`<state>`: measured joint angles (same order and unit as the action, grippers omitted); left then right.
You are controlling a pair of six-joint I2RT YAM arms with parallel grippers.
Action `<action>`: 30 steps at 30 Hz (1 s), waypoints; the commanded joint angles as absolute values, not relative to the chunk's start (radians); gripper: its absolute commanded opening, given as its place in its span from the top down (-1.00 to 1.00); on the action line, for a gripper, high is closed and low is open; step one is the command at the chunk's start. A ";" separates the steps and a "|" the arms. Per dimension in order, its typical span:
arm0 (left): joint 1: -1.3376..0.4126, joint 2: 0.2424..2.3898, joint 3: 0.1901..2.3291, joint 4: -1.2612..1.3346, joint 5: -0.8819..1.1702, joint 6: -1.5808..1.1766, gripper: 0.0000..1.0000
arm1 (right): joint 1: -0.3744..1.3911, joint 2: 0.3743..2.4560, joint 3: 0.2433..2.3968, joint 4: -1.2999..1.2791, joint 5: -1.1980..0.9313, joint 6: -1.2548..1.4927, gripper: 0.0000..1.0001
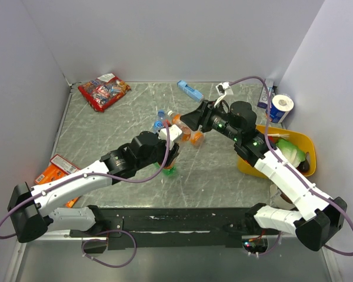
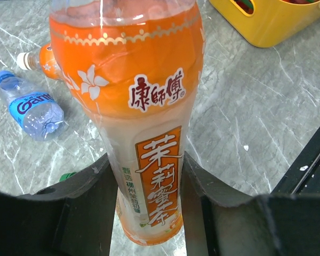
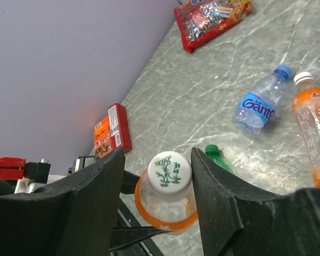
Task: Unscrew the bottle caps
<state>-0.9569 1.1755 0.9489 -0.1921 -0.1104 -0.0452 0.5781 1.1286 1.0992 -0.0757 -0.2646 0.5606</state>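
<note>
Left end effector (image 2: pixel 146 181): clamped shut on the lower body of the orange bottle (image 2: pixel 144 106), one finger pressed to each side of its label

Right end effector (image 3: pixel 159 160): partly open, fingers set on either side of the white cap (image 3: pixel 170 169) of that same bottle; one finger close against the cap's edge, a gap showing at the other, no firm hold to be seen

Held bottle: tilted, cap end higher, between the two end effectors, body in the left one, cap sitting in the mouth of the right one; cap on; whether its base touches the counter (image 1: pixel 223 176) cannot be told

Second orange bottle (image 3: pixel 314 133): lying on its side on the counter, white cap on, well clear of both end effectors

Clear bottle (image 3: pixel 256 106): lying just beside the second orange one, blue cap and blue label, apart from both end effectors

Green bottle (image 1: pixel 169 170): on the counter close under the left end effector, green cap on; lying or standing not clear

Yellow bin (image 1: pixel 247 164): at the counter's right side, beside the right arm

Red snack bag (image 1: pixel 103 91): near the far left corner
</note>
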 commanded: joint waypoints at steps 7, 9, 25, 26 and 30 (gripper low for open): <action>-0.969 1.181 0.991 -0.161 -0.107 -0.038 0.05 | 0.598 1.150 1.140 -0.005 -0.319 0.583 -0.19; -0.969 1.180 0.989 -0.161 -0.104 -0.040 0.05 | 0.598 1.152 1.138 0.020 -0.322 0.583 -0.19; -0.954 1.135 0.988 -0.144 -0.008 -0.075 0.03 | 0.601 1.173 1.149 0.014 -0.342 0.549 0.17; -0.948 1.132 0.988 -0.141 0.011 -0.080 0.03 | 0.601 1.169 1.150 0.012 -0.344 0.539 0.20; -0.907 1.115 0.985 -0.127 0.115 -0.103 0.03 | 0.600 1.166 1.157 0.005 -0.380 0.502 0.41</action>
